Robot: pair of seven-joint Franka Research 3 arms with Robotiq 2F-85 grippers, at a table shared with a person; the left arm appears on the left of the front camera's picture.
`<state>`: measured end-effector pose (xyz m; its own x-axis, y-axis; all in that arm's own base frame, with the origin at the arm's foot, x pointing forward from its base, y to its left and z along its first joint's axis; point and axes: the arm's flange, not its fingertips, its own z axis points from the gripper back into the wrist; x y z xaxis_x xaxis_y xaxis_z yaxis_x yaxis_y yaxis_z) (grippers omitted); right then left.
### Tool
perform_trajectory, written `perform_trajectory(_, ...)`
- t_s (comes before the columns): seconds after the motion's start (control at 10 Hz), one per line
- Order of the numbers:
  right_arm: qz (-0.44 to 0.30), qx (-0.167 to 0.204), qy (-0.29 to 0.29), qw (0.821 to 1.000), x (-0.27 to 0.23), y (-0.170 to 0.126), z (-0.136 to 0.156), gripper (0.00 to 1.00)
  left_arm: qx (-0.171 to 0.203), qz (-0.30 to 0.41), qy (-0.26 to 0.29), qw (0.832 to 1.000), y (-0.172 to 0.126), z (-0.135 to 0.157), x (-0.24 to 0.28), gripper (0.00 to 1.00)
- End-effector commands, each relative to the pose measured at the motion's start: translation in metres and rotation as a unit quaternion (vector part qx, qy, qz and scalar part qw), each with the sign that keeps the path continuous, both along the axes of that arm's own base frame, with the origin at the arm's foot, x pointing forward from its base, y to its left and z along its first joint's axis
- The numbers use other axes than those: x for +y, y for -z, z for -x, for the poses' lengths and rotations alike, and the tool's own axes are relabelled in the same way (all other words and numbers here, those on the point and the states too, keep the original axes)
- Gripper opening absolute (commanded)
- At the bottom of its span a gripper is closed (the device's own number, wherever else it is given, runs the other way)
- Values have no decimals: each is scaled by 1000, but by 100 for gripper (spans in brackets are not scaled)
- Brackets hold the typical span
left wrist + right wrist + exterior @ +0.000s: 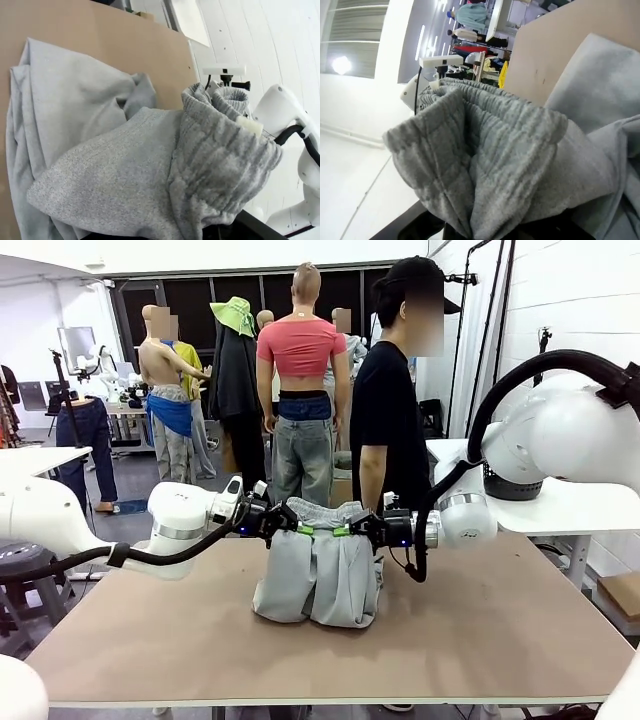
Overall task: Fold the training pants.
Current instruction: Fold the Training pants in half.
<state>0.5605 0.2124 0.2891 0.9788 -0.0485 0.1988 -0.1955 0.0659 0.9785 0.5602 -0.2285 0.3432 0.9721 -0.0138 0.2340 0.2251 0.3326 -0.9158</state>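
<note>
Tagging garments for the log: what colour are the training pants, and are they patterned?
Plain light grey training pants, no pattern; best seen in the front view.

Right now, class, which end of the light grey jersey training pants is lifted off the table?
The gathered elastic waistband of the light grey jersey training pants; the leg ends rest on the brown table.

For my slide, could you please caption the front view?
Both grippers lift the training pants by the waistband above the table.
</note>
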Motion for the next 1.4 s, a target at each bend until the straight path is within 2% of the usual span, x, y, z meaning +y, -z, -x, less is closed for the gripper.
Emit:
perform_trajectory(0.0,12,23,46,999,-14,10,-21,0,29,-28,-16,999,6,-24,8,0)
perform_trajectory(0.3,26,41,68,997,-20,22,-40,0,56,-43,-32,997,21,-46,16,0)
perform_trajectory(0.4,28,50,71,996,-20,25,-38,0,64,-40,-34,997,24,-46,17,0)
perform_trajectory(0.6,19,33,27,999,2,21,-23,0,51,-17,-21,998,25,-32,0,0)
perform_trajectory(0.9,19,34,22,999,6,22,-22,0,58,-13,-17,998,27,-32,-2,0)
perform_trajectory(1.1,18,41,45,998,0,29,-37,0,61,-27,-11,998,29,-48,-13,0)
perform_trajectory(1.3,21,56,61,996,-4,36,-47,0,84,-34,-28,996,35,-67,-10,0)
